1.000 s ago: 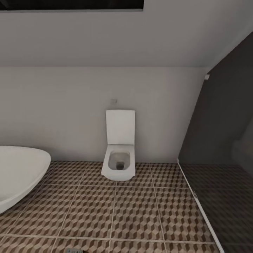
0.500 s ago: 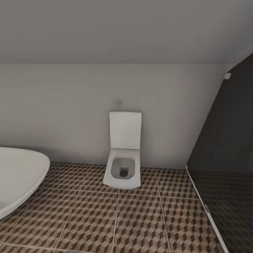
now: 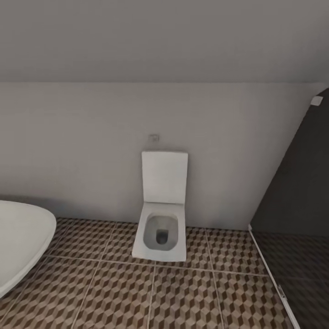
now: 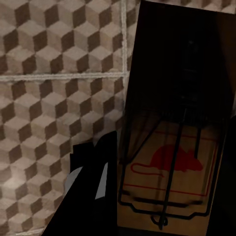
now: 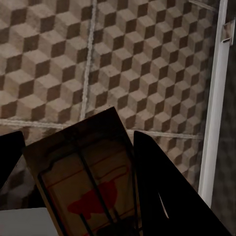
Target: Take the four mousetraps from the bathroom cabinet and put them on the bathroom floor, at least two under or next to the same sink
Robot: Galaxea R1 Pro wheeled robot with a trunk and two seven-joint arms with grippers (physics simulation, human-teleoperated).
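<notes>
Bathroom, robot en route w/ cargo. Far left in the head view, the rounded white bathtub (image 3: 20,244) edges in; centre, a square white toilet (image 3: 161,228) w/ lid up against the grey wall; right, the dark shower glass (image 3: 297,183) over darker tiles. The cube-pattern bathroom floor (image 3: 183,297) runs between them.

Left claw (image 4: 162,162) grips a mousetrap (image 4: 172,172), red mouse print and wire bar facing the left wrist camera, held above the tiles, one dark finger (image 4: 91,187) beside its edge. Right claw (image 5: 81,191) is clamped on a second mousetrap (image 5: 86,182), tilted, over the tiles near the pale shower threshold strip (image 5: 214,108).

No sink in sight here, so at least two traps likely need carrying on before release. Risks, as judged: dropping either trap here, away from the sink; letting one land past the strip on the shower tiles, a different surface; or a thin slab slipping from a claw during a turn.
</notes>
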